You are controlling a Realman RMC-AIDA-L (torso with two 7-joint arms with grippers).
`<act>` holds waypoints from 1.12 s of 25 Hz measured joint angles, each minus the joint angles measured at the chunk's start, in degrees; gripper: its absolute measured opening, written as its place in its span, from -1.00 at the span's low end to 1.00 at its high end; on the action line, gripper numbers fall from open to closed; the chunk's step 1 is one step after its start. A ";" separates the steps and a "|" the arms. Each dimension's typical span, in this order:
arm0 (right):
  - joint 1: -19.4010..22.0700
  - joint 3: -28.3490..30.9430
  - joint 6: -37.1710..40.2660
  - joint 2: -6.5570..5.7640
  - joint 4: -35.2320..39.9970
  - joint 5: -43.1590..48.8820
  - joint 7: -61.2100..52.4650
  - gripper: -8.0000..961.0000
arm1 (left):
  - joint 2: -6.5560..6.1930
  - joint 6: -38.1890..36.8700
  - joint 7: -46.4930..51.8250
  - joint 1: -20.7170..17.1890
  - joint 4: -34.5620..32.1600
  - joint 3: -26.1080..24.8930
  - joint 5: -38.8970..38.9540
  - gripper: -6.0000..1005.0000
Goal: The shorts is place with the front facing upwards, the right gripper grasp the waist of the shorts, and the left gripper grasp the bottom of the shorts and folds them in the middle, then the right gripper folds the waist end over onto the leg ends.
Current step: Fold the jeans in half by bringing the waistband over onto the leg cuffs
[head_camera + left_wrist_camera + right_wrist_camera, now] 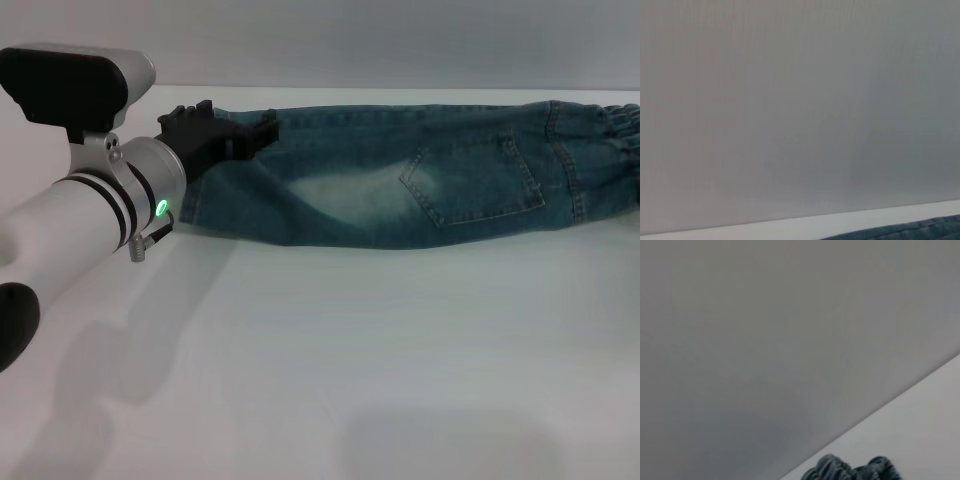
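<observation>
White table (400,380), folded shorts (420,175), left claw (235,130) at leg-end

The head camera looks forward and down over the white worktop (320,360). Each wrist camera sits low and close, facing the grey wall (790,100). All three share the denim shorts (420,175): left wrist one edge, right wrist the gathered waist.

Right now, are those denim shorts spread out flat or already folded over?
Folded once lengthwise: the shorts lie as one narrow strip on the table, back pocket up, elastic waist at the robot's right. The left gripper sits at the leg end.
</observation>
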State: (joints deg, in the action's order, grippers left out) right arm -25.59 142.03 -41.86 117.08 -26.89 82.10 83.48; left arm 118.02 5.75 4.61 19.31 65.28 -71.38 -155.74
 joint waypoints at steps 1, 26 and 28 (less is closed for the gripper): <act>-0.43 0.01 0.11 -0.06 0.37 0.00 -0.20 0.72 | -0.02 0.03 -0.03 -0.05 0.05 0.00 0.00 0.72; -3.61 0.00 4.36 -0.44 3.38 4.53 -6.00 0.61 | -0.34 0.41 -0.22 -0.62 1.03 0.14 -0.39 0.72; -3.53 0.00 4.47 -0.47 3.21 4.54 -6.14 0.53 | -0.33 0.37 -0.22 -0.63 1.04 0.16 -0.43 0.72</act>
State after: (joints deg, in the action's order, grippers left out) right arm -29.12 142.03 -37.39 116.60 -23.68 86.64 77.34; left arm 117.69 6.12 4.39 18.69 66.32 -71.22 -156.17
